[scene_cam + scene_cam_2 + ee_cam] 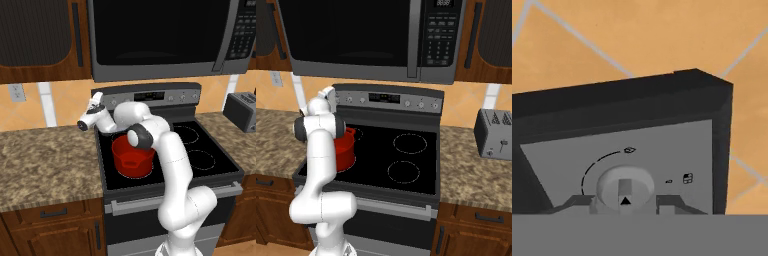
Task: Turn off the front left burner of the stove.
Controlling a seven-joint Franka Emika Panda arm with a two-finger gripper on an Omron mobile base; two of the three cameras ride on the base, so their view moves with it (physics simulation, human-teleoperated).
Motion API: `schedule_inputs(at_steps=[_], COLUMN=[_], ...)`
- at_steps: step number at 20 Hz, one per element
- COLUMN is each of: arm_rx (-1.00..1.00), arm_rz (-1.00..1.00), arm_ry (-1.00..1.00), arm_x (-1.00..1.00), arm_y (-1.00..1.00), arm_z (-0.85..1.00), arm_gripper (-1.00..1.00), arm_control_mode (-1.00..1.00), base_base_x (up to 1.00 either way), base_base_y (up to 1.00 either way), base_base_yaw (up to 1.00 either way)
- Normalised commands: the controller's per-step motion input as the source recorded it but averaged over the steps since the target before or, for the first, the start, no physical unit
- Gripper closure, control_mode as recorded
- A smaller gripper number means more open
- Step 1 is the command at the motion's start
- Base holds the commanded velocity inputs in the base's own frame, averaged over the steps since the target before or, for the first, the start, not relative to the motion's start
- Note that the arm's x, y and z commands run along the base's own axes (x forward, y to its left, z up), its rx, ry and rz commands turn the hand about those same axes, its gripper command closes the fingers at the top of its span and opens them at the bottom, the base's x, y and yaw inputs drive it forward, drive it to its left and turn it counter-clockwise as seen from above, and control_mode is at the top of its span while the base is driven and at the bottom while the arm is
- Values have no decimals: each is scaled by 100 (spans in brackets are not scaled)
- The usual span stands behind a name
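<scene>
Stove [220,167]: black glass-top range set between two stone counters, grey control panel [388,99] along its far edge, steel oven handle [175,197] on the near face.
Front left burner [348,167]: near-left ring of the glass top, under the red pot; only a sliver of its pale outline shows beside the pot.
Red pot [132,156]: stands upright on the near-left part of the glass, partly hidden by the arm.
Gripper [625,204]: raised at the far-left end of the control panel, pointing at it; also seen in the left base view [97,99].
Jaws: apart, one dark fingertip [577,202] on each side of the knob; contact with it cannot be told.
Knob [625,186]: pale round dial, leftmost on the panel, black triangle mark on its ridge, thin arc scale around its left side.
Microwave [160,35]: large, black, mounted above the stove.
Toaster [495,133]: small, grey, on the right counter, well apart from the arm.
</scene>
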Motion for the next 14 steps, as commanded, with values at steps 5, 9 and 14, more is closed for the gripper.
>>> schedule_inputs(at_steps=[5, 9, 14], arm_rx=[37, 36, 33], arm_rz=[0, 0, 0], arm_ry=[0, -3, -5], arm_x=[0, -1, 0], arm_y=[-8, -1, 0], arm_z=[6, 2, 10], arm_gripper=[100, 100, 100], arm_control_mode=[-100, -100, -100], base_base_x=[0, 0, 0], base_base_y=[0, 0, 0], base_base_yaw=[0, 0, 0])
